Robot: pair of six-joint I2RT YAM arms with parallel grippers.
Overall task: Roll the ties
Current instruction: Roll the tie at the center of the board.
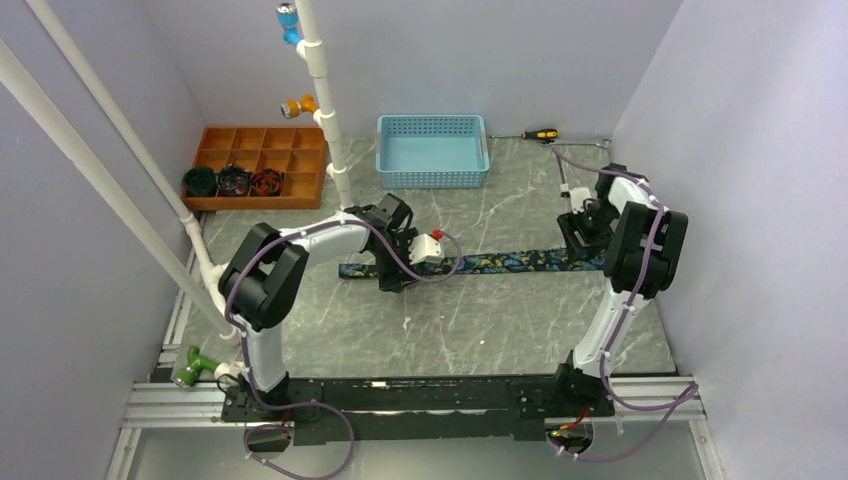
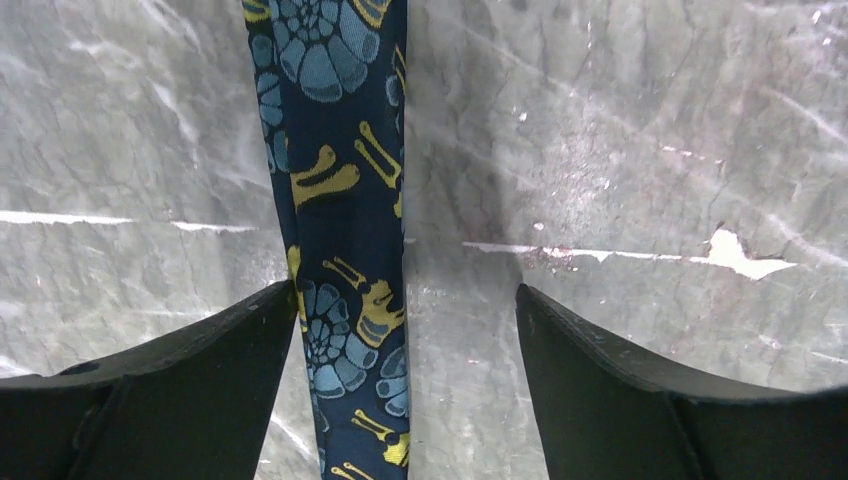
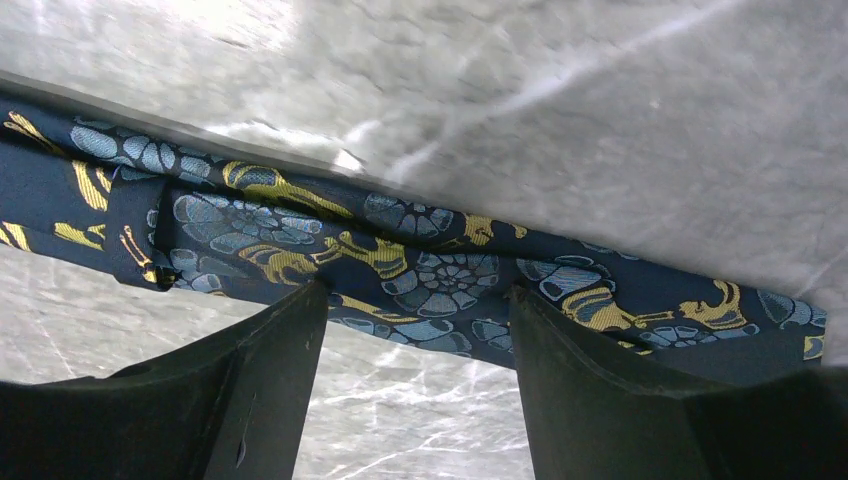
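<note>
Overhead, a wooden tray [image 1: 262, 150] at the far left holds three dark coils [image 1: 233, 181] in its front row, with a blue basket [image 1: 432, 150] beside it and a screwdriver [image 1: 540, 134] further right. The tie [image 1: 500, 262] lies flat across the table [image 1: 480, 320], and the wrists above it leave the right gripper's fingers in sight in that view. The wrist cameras show both grippers up close. The left gripper [image 2: 400, 300] is spread wide and straddles the narrow stretch, the cloth just beside its left finger. The right gripper [image 3: 415, 295] is likewise unclenched, fingertips at the near edge of the wider stretch, pinching nothing
</note>
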